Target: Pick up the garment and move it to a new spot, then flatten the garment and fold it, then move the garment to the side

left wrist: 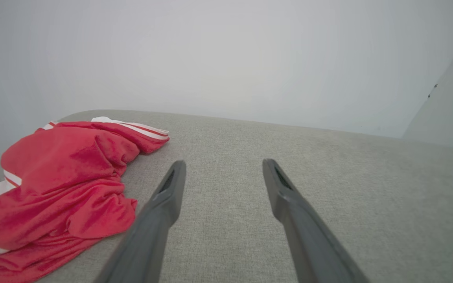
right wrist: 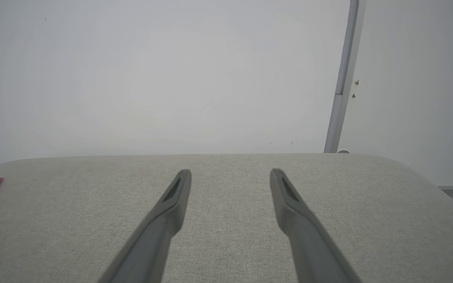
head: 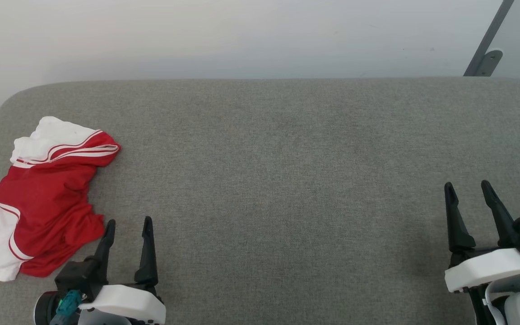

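1 red-and-white jersey shirt (head: 48, 198), 1 grey fabric-covered desk (head: 287, 180), 1 metal post (head: 490, 38), and 2 grippers, left gripper (head: 128, 220) and right gripper (head: 466, 183), each with 2 dark fingers (head: 147, 248).

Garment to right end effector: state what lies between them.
Head view: the open left end effector beside the garment, then bare grey cushion up to the right end effector.

Your left gripper (head: 129, 220) sits at the lower left of the head view. Its two dark fingers (head: 147, 253) point up the frame with the jaws parted, above a white wrist housing (head: 127, 304). Your right gripper (head: 466, 183) sits at the lower right, its fingers leaning slightly left and its jaws likewise parted. In each wrist view the arm's own two long fingers rise from the bottom edge, tips held well apart.
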Controlling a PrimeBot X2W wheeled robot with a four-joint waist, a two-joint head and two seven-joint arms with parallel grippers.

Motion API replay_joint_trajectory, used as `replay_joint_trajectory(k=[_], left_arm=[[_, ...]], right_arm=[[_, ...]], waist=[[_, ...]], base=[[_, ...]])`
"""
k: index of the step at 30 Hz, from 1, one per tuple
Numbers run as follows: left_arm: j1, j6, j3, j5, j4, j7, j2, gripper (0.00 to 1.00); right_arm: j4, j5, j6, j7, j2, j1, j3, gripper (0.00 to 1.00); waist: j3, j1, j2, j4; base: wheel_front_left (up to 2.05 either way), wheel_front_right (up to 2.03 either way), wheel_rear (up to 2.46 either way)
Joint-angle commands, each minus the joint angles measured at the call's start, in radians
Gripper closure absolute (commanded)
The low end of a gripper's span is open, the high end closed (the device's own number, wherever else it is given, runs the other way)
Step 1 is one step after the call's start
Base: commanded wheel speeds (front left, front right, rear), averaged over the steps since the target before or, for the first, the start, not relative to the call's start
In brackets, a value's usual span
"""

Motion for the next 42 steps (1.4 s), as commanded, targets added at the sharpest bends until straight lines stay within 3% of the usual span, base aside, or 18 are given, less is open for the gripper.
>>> replay_joint_trajectory(k=[1, 15, 28, 34, 42], left_arm=[[-0.008, -0.005, 0.003, 0.016, -0.003, -0.007, 0.0, 0.0], [-0.003, -0.007, -0.003, 0.062, 0.012, -0.029, -0.001, 0.0], [0.036, 0.017, 0.025, -0.009, 0.014, -0.029, -0.001, 0.0], [0.081, 0.05, 0.032, -0.05, -0.024, -0.028, -0.001, 0.0], [0.126, 0.07, 0.043, -0.078, -0.056, -0.027, -0.001, 0.0]], right_arm=[[-0.008, -0.013, 0.0, -0.007, 0.002, 0.008, -0.002, 0.0], [-0.01, -0.056, 0.0, -0.03, 0.018, 0.018, -0.01, 0.0], [0.009, -0.021, 0.0, -0.03, 0.029, -0.01, 0.095, 0.0], [0.029, -0.007, 0.0, -0.03, 0.041, -0.027, 0.176, 0.0], [0.047, 0.008, 0.0, -0.03, 0.067, -0.04, 0.227, 0.0]], waist=[[0.0, 0.0, 0.0, 0.0], [0.004, 0.0, 0.0, 0.037], [0.004, 0.0, 0.0, 0.251], [-0.006, 0.0, 0.0, 0.378], [-0.007, 0.0, 0.0, 0.438]], base=[[0.0, 0.0, 0.0], [0.0, 0.0, 0.0], [0.0, 0.0, 0.0], [0.0, 0.0, 0.0], [0.0, 0.0, 0.0]])
